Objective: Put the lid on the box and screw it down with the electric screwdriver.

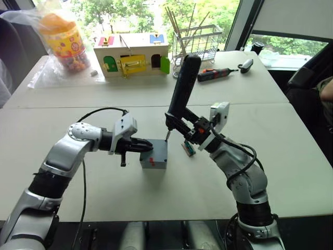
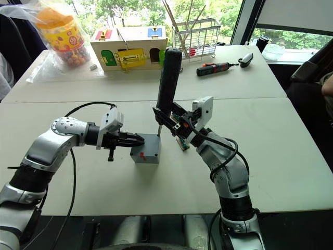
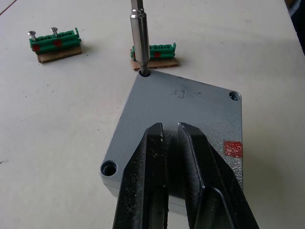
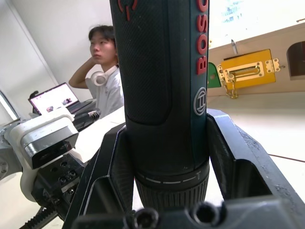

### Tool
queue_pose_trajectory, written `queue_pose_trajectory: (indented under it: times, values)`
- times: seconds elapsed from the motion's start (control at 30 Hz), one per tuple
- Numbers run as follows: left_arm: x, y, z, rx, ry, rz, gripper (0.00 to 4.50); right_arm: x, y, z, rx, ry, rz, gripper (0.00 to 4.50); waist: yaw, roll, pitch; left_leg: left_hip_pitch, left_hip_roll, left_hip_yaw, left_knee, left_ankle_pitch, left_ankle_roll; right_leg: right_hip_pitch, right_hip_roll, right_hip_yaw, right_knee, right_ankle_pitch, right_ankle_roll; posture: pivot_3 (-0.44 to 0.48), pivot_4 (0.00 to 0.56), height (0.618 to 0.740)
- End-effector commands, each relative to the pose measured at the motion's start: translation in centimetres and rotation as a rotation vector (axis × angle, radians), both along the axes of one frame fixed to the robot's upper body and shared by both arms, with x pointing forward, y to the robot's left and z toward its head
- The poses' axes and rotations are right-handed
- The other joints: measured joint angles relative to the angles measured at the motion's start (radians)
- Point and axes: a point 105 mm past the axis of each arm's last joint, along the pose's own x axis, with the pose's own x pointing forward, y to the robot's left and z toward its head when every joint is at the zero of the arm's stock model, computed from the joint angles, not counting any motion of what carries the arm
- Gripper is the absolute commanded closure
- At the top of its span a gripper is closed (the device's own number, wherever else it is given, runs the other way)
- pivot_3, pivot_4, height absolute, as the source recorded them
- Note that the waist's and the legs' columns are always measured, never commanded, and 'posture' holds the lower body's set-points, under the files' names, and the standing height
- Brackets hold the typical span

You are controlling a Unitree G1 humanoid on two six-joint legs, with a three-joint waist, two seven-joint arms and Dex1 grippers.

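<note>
R gripper clamped round the electric screwdriver, held near upright, bit tip in far corner hole of the lid. Lid sits on the box. L gripper fingers nearly together, resting on lid top just opposite. Green terminal block just beyond bit.

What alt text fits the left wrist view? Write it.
A metal screwdriver bit sits in a corner screw hole of the grey lid, on which the left gripper presses its nearly closed fingers. Two green terminal blocks lie beyond on the table.
</note>
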Motion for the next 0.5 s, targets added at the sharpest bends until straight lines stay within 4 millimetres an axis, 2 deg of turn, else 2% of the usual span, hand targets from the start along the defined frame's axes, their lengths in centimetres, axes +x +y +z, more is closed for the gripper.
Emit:
queue_pose_trajectory:
  times: [0.03,0.17,0.5]
  values:
    - [-0.1,0.3,-2.0,0.064,0.054,0.013,4.05,-0.2,0.8,-1.2,-0.076,-0.007,0.015,2.77,0.000,0.000,0.000,0.001,0.000,0.000,0.000,0.000,0.000,0.001,0.000,0.000,0.000,0.000,0.000,0.000,0.150,0.736]
    - [-0.3,0.1,-2.4,0.071,0.060,0.008,4.05,-0.2,1.2,-3.1,-0.156,0.018,0.016,2.77,0.000,0.000,-0.003,0.014,0.000,0.000,-0.002,-0.002,0.003,0.014,0.000,0.000,-0.003,0.000,0.000,0.000,0.150,0.736]
    - [-0.7,-0.1,-3.1,0.070,0.074,0.010,4.05,0.2,1.0,-5.6,-0.167,0.096,-0.020,2.77,0.000,-0.001,-0.018,0.017,0.001,0.000,-0.003,-0.002,0.004,0.017,0.001,0.000,-0.004,0.000,0.000,0.000,0.150,0.736]
